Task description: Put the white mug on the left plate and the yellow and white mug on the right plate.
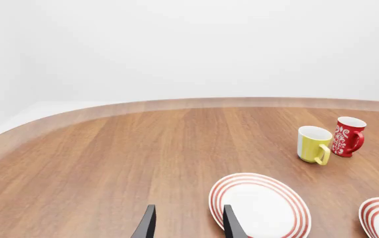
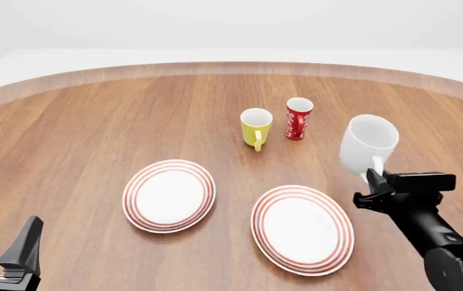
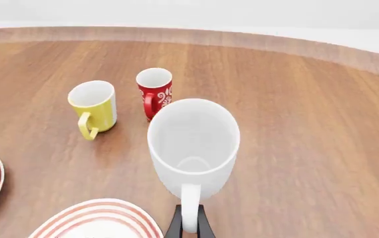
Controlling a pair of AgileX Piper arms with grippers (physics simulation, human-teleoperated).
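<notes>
Right gripper [image 2: 374, 176] is closed on the loop handle of the large plain white ceramic mug [image 2: 368, 144], its two dark fingers pinching the handle from either side, as the right wrist view shows [image 3: 189, 225]. That mug sits upright or nearly so, near the right side of the brown wooden tabletop [image 2: 94, 133]; whether its base touches the wood or hangs just above it I cannot tell. It is beside and beyond the larger red-ringed white plate [image 2: 303, 228], and well apart from the smaller red-ringed white plate [image 2: 169, 195], where it belongs.

Being the biggest mug and ceramic, it is probably fairly heavy, stiff, smooth-glazed and breakable. Held only by the handle, it will likely want to swing or tip around the pinch, so a slow carry and a gentle set-down seem wise.

Left gripper [image 2: 1, 245] rests low at the near left with its fingers spread and nothing between them; in its own wrist view [image 1: 188, 223] the smaller plate lies just ahead.

The small yellow mug with a white inside [image 2: 256, 127] stands upright beyond both plates, handle toward the arms, just beside a slim red-and-white patterned mug [image 2: 299, 118]. It looks lighter, and its handle or rim offers a hold.
</notes>
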